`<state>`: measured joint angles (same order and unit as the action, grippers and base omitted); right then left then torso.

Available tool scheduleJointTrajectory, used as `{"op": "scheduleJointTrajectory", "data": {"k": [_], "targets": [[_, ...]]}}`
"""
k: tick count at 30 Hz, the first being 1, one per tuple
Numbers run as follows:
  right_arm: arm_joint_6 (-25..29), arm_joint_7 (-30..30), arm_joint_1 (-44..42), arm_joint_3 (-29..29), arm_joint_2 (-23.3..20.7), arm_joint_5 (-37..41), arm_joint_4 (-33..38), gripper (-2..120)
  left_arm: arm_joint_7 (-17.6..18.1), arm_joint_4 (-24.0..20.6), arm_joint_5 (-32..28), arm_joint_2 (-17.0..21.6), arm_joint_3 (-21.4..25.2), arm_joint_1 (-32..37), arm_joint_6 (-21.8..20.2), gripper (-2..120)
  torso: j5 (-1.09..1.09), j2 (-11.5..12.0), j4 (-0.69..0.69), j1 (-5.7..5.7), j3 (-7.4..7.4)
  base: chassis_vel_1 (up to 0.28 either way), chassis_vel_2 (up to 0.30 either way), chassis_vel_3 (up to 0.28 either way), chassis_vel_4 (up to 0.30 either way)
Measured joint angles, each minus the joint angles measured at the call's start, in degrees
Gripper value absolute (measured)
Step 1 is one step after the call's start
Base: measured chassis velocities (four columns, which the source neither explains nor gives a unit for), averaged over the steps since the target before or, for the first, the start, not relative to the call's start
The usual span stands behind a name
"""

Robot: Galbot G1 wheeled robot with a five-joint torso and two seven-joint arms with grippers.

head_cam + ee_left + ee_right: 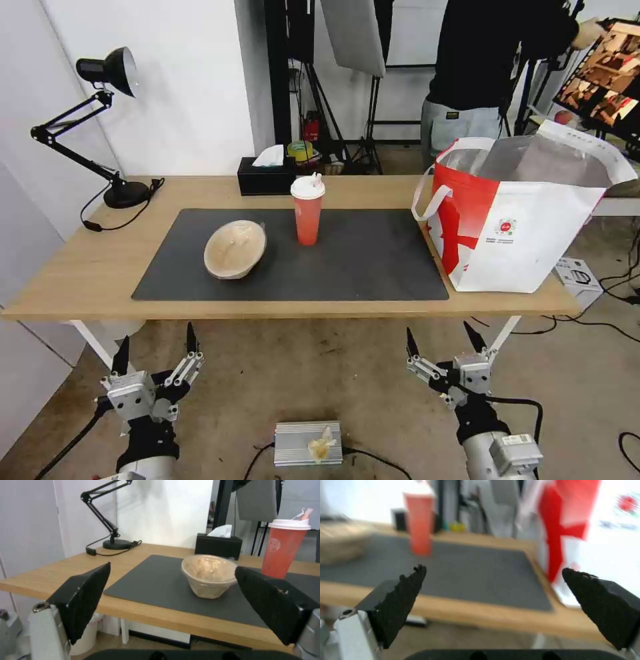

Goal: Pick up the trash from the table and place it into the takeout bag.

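Observation:
A beige paper bowl (235, 249) lies tilted on the dark mat (373, 267) of the table (80, 273); the left wrist view shows this bowl (208, 576) too. Right of it stands a red cup (307, 209) with a white lid, also in the wrist views (285, 547) (418, 522). The takeout bag (527, 220) stands open at the table's right end, its red-and-white side close in the right wrist view (586, 530). My left gripper (157, 345) and right gripper (441, 336) are held open in front of the table's front edge, above table-top height, holding nothing.
A black tissue box (265, 177) and a black desk lamp (110, 127) stand at the table's back. A silver box (308, 443) and cables lie on the floor between my arms. A person stands behind the bag by tripods and a monitor.

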<state>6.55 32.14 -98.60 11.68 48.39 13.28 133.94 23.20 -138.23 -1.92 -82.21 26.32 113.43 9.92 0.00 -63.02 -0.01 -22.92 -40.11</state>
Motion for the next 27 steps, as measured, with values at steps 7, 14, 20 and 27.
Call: {"op": "scheduleJointTrajectory", "data": {"k": [7,14,20,27], "targets": [[9.6,-15.7,6.6,-0.4,-2.0,8.6,-0.5,100,0.0,0.0,-0.1,-0.1,0.0,-0.2,0.0,100,0.0,0.0,0.01,0.0,0.0,0.0,0.0,0.0,0.0],[12.8,-27.0,14.1,-2.6,-3.5,17.3,-2.0,100,0.0,0.6,0.3,-0.6,-0.2,-0.2,0.1,100,0.0,0.0,0.01,0.0,0.0,0.0,0.0,0.0,0.0],[12.8,-29.3,19.5,-5.3,-3.2,19.6,-4.0,100,0.0,1.0,0.2,-0.4,0.0,-0.4,0.1,100,0.0,0.0,0.02,0.0,0.0,0.0,0.0,0.0,0.0],[12.3,-31.0,26.6,-8.8,-2.6,20.5,-7.2,100,-0.4,1.0,0.5,-0.9,0.0,-0.2,0.1,100,0.0,0.0,0.01,0.0,0.0,0.0,0.0,0.0,0.0]]}}
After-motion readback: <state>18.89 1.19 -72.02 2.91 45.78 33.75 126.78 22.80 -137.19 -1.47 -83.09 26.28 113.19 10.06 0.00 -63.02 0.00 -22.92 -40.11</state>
